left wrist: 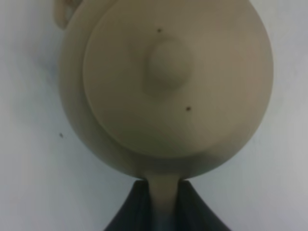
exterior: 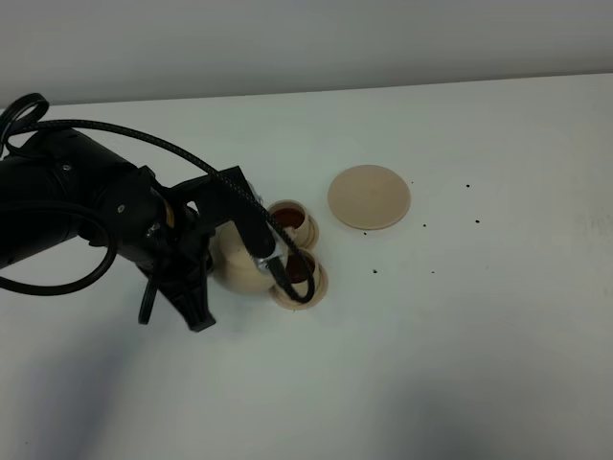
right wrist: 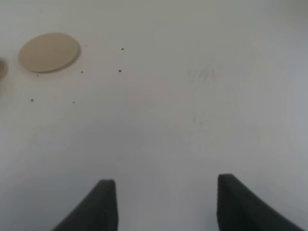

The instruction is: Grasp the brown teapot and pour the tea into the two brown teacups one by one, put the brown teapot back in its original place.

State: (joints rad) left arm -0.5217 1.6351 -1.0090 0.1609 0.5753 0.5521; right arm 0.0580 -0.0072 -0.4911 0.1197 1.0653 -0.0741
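Observation:
My left gripper (exterior: 213, 261) is shut on the loop handle of the brown teapot (exterior: 239, 268), holding it beside the two brown teacups. The near teacup (exterior: 299, 278) and the far teacup (exterior: 290, 220) stand on their saucers, each dark reddish-brown inside. In the left wrist view the teapot's lid and knob (left wrist: 166, 70) fill the frame, and the handle runs between the dark fingers of the left gripper (left wrist: 163, 211). The original place, a flat round saucer (exterior: 369, 196) (right wrist: 49, 52), lies bare to the right of the cups. My right gripper (right wrist: 168, 202) is open over bare table.
The white table (exterior: 479, 335) carries a few small dark specks (exterior: 467, 186) right of the saucer. A black cable (exterior: 144, 134) loops over the left arm and across the teapot. The right arm is outside the exterior view.

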